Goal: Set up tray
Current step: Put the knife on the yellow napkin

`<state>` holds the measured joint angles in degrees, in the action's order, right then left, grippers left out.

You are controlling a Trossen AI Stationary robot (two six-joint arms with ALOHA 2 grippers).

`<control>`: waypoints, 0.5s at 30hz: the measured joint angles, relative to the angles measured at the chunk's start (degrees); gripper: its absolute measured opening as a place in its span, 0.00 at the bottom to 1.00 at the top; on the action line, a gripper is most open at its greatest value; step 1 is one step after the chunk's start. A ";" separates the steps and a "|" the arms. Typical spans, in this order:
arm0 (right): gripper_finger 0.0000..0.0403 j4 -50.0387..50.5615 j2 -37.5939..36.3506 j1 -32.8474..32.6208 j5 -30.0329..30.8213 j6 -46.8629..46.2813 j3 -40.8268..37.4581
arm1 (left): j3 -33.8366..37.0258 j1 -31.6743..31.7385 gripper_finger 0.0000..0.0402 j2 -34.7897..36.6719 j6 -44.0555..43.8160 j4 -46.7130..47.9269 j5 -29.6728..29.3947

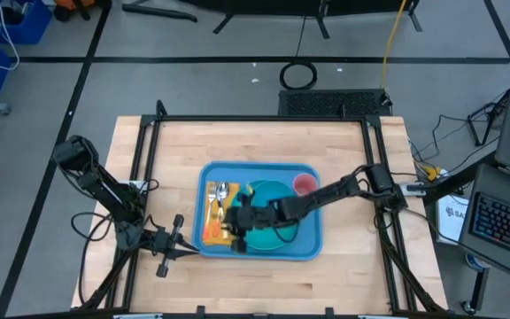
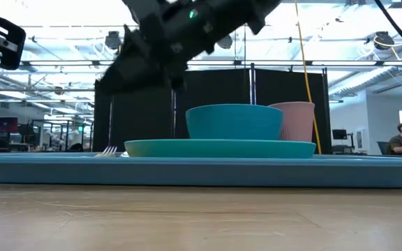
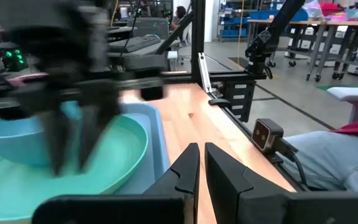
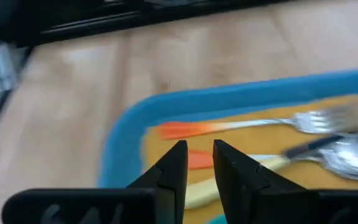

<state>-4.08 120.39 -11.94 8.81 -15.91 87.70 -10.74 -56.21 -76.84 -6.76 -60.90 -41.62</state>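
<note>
Tray (image 1: 308,248): flat light-blue plastic, rounded corners, low rim. Right gripper (image 4: 197,163) hovered above its napkin end (fingers slightly parted, nothing pinched). Left gripper (image 3: 201,163) beside tray, fingers nearly together.

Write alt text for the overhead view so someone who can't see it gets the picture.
A light-blue tray sits mid-table holding a teal plate, a pink cup and cutlery on an orange napkin. The right tool hovers over the napkin; the left tool waits beside the tray.
</note>
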 joint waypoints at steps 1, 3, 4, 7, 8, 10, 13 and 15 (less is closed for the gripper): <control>0.17 0.21 -0.19 0.70 -0.88 -0.93 0.00 | 0.00 0.00 0.08 0.00 -0.30 0.14 -0.07; 0.17 0.93 -0.19 2.05 -4.61 -3.07 0.09 | 0.00 0.00 0.08 0.00 -0.33 0.38 -0.45; 0.17 2.05 -0.19 2.73 -6.75 -5.11 0.58 | 0.00 0.00 0.08 0.00 -0.13 0.37 -0.55; 0.17 6.80 -0.31 4.82 -10.84 -8.68 2.54 | 0.00 0.00 0.08 0.00 0.34 0.34 -0.96; 0.17 8.89 -0.34 5.57 -10.67 -8.52 3.12 | 0.00 0.08 0.08 0.00 0.32 0.34 -1.06; 0.17 11.63 -0.27 6.75 -10.56 -8.51 4.34 | 0.00 0.26 0.08 0.00 0.28 0.34 -1.32; 0.17 12.95 0.24 7.74 -13.39 -9.13 6.89 | 0.00 0.85 0.08 0.00 0.28 0.34 -1.37; 0.17 14.96 0.53 7.74 -14.89 -9.33 9.40 | 0.00 1.35 0.08 0.00 0.29 0.32 -1.41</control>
<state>10.88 120.92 -4.20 -6.08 -25.23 97.10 -10.74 -54.86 -76.84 -6.46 -60.58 -43.03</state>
